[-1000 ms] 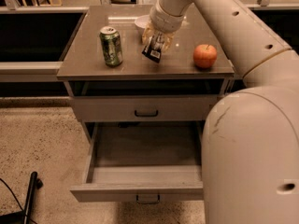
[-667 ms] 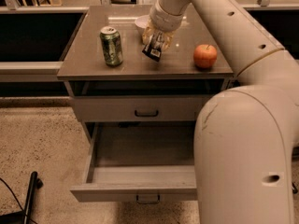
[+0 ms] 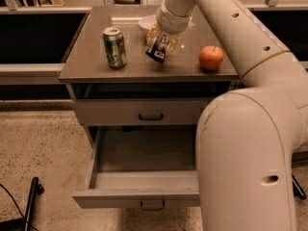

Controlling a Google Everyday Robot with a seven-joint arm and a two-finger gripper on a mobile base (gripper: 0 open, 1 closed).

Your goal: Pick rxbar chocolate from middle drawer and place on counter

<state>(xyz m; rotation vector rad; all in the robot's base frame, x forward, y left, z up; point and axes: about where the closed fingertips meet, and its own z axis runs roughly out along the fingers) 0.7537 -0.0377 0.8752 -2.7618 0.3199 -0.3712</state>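
Black rxbar chocolate [image 3: 155, 54] being released by end effector [image 3: 160, 46] | long axis slanting down-left | surface [image 3: 144, 69] lying just beneath it

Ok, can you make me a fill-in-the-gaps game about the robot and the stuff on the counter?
1. The gripper, over the counter, is letting go of the rxbar chocolate, whose wrapper is ____.
2. The middle drawer is ____, not shut.
3. In the picture, the green can stands to the ____ of the gripper.
4. The round orange-red fruit on the counter is an ____.

Missing words: black; open; left; apple.
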